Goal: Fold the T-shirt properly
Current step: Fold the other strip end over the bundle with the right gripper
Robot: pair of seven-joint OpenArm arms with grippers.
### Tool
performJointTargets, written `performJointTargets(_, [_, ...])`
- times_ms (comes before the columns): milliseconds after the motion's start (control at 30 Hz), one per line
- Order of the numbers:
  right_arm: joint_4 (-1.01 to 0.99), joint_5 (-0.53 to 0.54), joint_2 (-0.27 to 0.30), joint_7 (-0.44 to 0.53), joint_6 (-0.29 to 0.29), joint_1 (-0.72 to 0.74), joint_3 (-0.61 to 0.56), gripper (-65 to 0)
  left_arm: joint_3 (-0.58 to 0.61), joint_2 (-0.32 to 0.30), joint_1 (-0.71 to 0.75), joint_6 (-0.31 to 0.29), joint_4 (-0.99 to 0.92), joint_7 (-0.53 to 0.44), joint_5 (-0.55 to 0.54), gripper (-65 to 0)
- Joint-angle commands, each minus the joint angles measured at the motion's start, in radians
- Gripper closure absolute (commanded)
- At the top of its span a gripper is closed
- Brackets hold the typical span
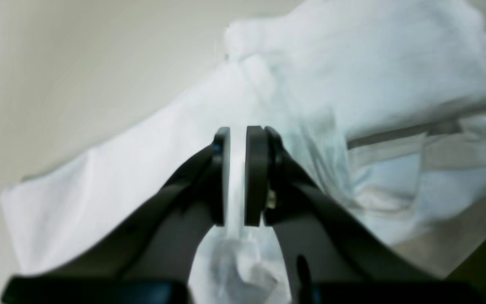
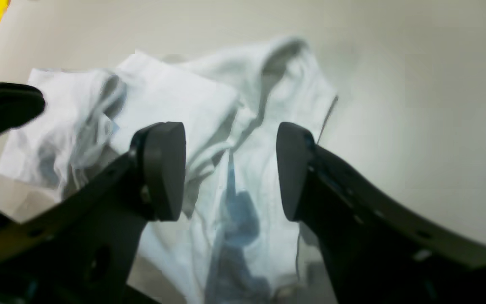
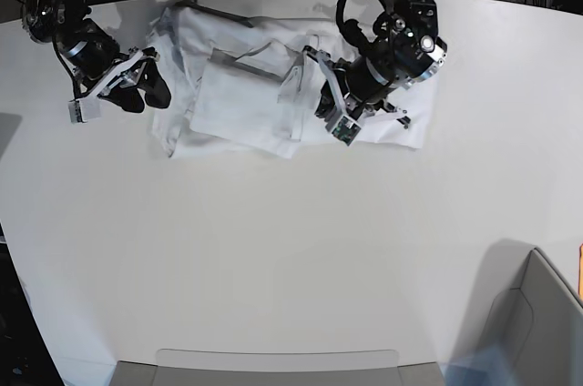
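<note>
While base view hides it, left claw (image 1: 238,177) slightly parted above T-shirt (image 1: 352,84), right claw (image 2: 230,169) apart.

Both wrist views motion-blurred. T-shirt (image 1: 310,63) cut off at frame edges. Left gripper (image 1: 238,177) hides cloth beneath; whether it pinches fabric cannot be told.

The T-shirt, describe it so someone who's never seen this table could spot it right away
Look at the far half of the pale grey table, between the two black robot arms. The T-shirt lies there as a rumpled, partly folded white heap, plain and without print. It is the only cloth on the table, brighter than the grey surface and soft-edged beside the hard black fingers next to it.
</note>
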Motion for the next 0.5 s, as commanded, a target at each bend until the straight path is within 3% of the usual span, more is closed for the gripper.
performJointTargets(0, [-0.016,0.024,0.011,0.023,0.026,0.01,0.01,-31.0,0.005,0.01,-0.006,-0.003,0.016,-0.027,-0.026,-7.8])
performJointTargets(133, [-0.166,0.027,-0.003,0.04,0.033,0.024,0.01,-27.6,0.005,0.004,-0.006,-0.003,0.016,-0.027,-0.026,-7.8])
performJointTargets(267, [-0.273,0.027,-0.032,0.096,0.036,0.024,0.009,-27.7,0.005,-0.01,-0.006,-0.003,0.015,-0.027,-0.026,-7.8])
performJointTargets(467, [-0.395,0.047,-0.04,0.096,0.039,0.082,-0.053,-27.7,0.005,-0.01,-0.006,-0.003,0.013,-0.027,-0.026,-7.8])
